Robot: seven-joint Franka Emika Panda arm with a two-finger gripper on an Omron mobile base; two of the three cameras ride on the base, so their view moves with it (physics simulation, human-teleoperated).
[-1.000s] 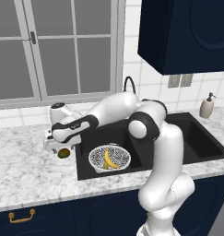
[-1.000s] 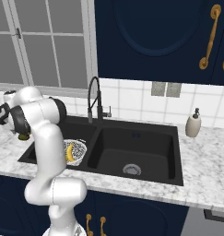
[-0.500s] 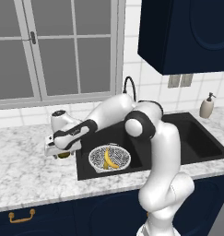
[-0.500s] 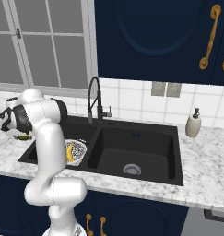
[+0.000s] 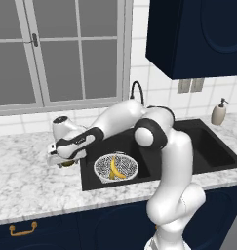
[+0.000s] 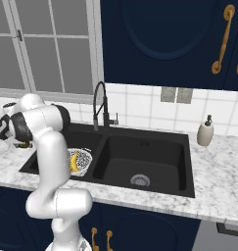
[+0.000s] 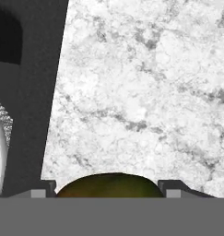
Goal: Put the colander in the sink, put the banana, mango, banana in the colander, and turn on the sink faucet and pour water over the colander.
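Gripper [image 5: 61,161] low at left-center, fingers either side of mango [image 7: 109,185] on counter [image 7: 145,92]; grip state can't tell. Colander [image 5: 116,167] w/ banana [image 5: 115,169] in sink [image 5: 207,146].

The white arm rises from the base at 5 o'clock in the left base view, bends at its dark elbow joint near centre, and stretches toward 9 o'clock, ending low over the counter. The gripper [image 5: 65,162] points downward with the wrist roughly level; in the right base view it sits at 9 o'clock [image 6: 16,143]. In the hand view both dark fingertips [image 7: 43,189] flank a mango [image 7: 109,185], the jaws standing apart on either side of it.
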